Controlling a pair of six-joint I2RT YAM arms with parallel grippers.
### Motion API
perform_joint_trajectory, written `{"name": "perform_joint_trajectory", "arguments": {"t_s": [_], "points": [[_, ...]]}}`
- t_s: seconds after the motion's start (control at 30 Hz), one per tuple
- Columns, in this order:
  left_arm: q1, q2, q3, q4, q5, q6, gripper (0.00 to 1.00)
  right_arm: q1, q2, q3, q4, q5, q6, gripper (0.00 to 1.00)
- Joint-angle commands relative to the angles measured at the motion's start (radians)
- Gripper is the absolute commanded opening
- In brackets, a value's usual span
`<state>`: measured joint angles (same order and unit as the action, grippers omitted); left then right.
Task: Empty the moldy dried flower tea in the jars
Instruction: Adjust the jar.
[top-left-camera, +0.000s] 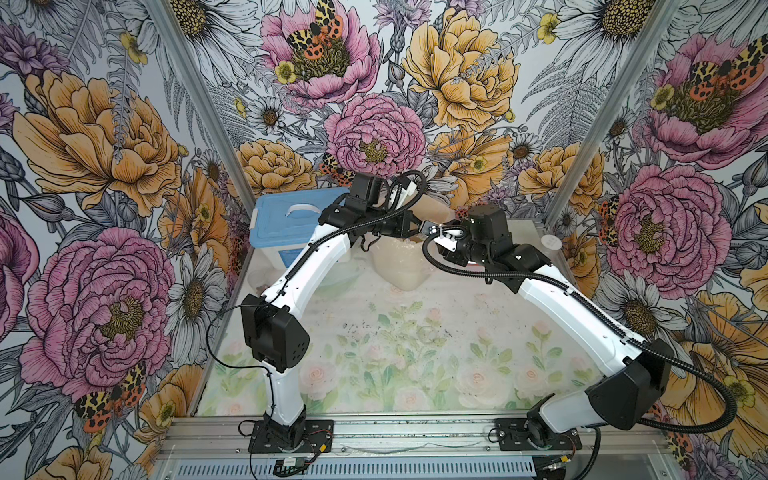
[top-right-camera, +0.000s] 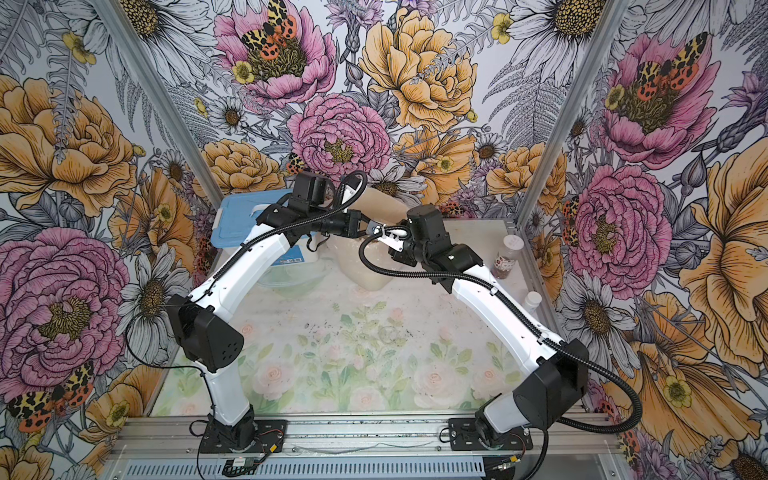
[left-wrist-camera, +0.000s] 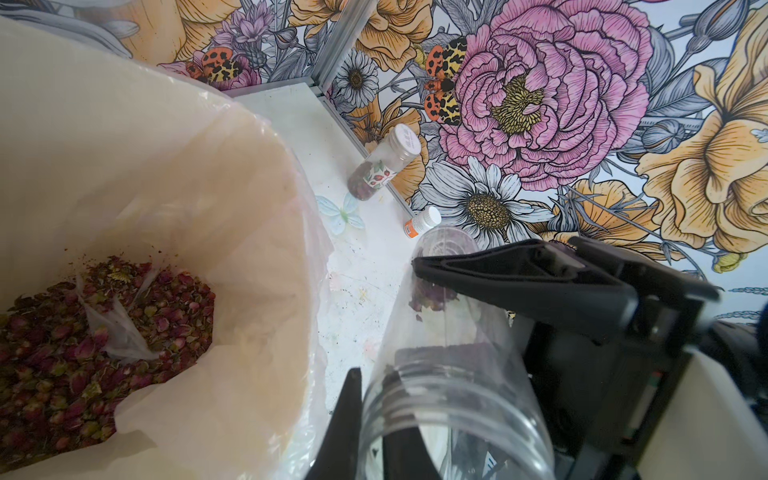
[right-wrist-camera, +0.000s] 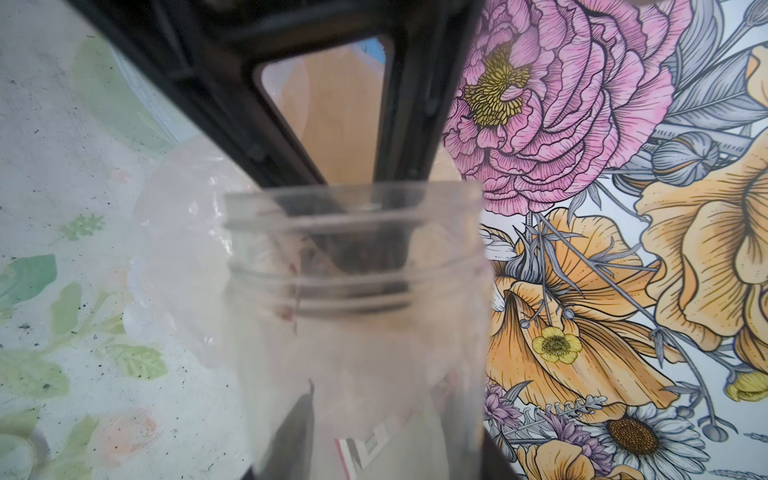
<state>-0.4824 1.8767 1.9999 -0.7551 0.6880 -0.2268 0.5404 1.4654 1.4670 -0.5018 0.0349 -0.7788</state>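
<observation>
**Emptying a jar at the lined bin.** The counter (top-left-camera: 415, 374), printed with pale roses, carries the lined bin (left-wrist-camera: 257, 166) at its far side, and both arms meet above it. The clear jar (left-wrist-camera: 449, 332) is lidless and held off the counter, apparently just beside the bin's rim, with its mouth toward the left arm. The left claw (left-wrist-camera: 384, 316) is closed on the jar's rim, one finger inside the mouth. The right claw (right-wrist-camera: 397, 415) is closed about the jar's body. The labelled jar (left-wrist-camera: 384, 166), white-lidded and part full, stands beyond the bin against the wall. The moldy dried flower tea (left-wrist-camera: 83, 332) lies mostly heaped in the bin's liner — a few buds (left-wrist-camera: 432, 295) cling inside the clear jar. To finish the pour well, the mouth should probably come over the bin's opening and drop below the base, followed by a light shake. The grip should be firm but not hard enough to buckle the thin plastic — otherwise stragglers may fall on the counter.
</observation>
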Motion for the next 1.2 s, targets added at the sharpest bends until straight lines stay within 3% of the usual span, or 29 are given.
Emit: {"name": "perform_joint_trajectory", "arguments": {"t_s": [0.0,0.27,0.43,0.77,0.9,1.0,1.17], "points": [[-0.010,-0.003,0.039,0.033,0.001,-0.009,0.00,0.014,-0.041,-0.029,0.028,-0.020,0.013,0.51],[-0.004,-0.010,0.034,0.033,-0.013,-0.006,0.00,-0.006,-0.087,-0.064,0.028,-0.040,0.013,0.87],[-0.001,-0.014,0.031,0.034,-0.026,-0.005,0.00,-0.029,-0.134,-0.096,0.028,-0.065,0.016,0.98],[0.008,-0.015,0.027,0.034,-0.049,-0.003,0.00,-0.103,-0.274,-0.184,0.112,-0.133,0.166,0.99],[0.012,-0.013,0.035,0.034,-0.054,-0.002,0.00,-0.114,-0.389,-0.286,0.269,-0.156,0.363,0.99],[0.013,-0.016,0.039,0.034,-0.074,0.003,0.00,-0.115,-0.461,-0.362,0.405,-0.078,0.679,1.00],[0.015,-0.024,0.044,0.043,-0.103,-0.004,0.00,-0.121,-0.484,-0.381,0.417,0.053,1.177,0.91]]}}
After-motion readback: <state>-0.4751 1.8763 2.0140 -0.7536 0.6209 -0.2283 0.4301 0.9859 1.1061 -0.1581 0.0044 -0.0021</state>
